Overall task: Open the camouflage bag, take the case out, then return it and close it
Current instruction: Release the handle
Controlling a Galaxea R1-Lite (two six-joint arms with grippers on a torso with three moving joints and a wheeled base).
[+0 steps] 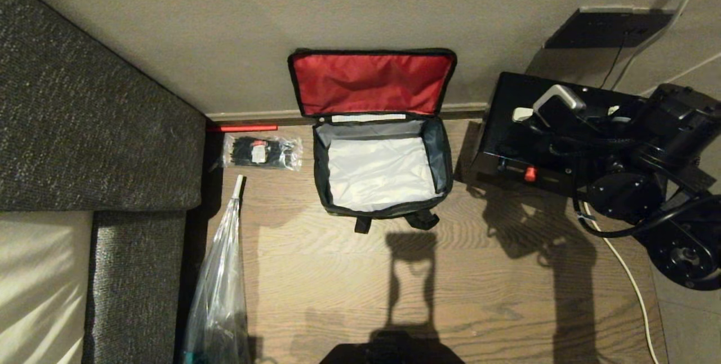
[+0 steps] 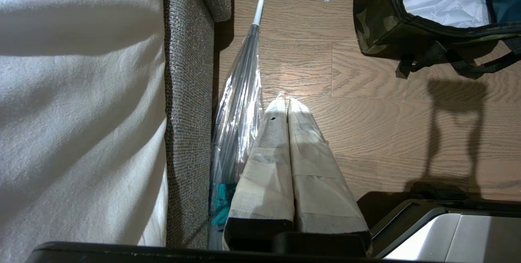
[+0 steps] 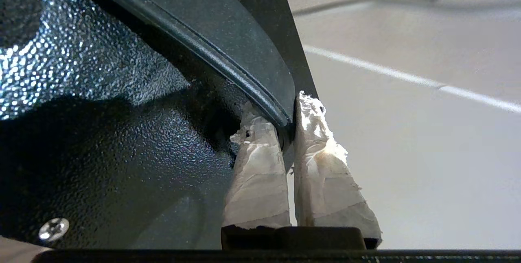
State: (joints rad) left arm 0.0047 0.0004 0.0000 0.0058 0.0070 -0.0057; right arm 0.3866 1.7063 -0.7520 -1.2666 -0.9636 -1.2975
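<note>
Camouflage bag (image 1: 332, 195) sits open on the floor; right tool (image 3: 287, 122) grips the case (image 1: 507, 127), seemingly by its edge.

1. A wood-plank floor (image 1: 495, 296) runs up to a plain beige wall (image 1: 225, 26) — a dark skirting strip (image 1: 462, 109) marks the joint.
2. A grey woven sofa (image 1: 84, 127) fills the left side, with a cream cushion (image 1: 34, 285) (softly creased).
3. Hard light throws sharp shadows on the planks.
4. A white cable (image 1: 631, 279) trails across the floor at the right.
</note>
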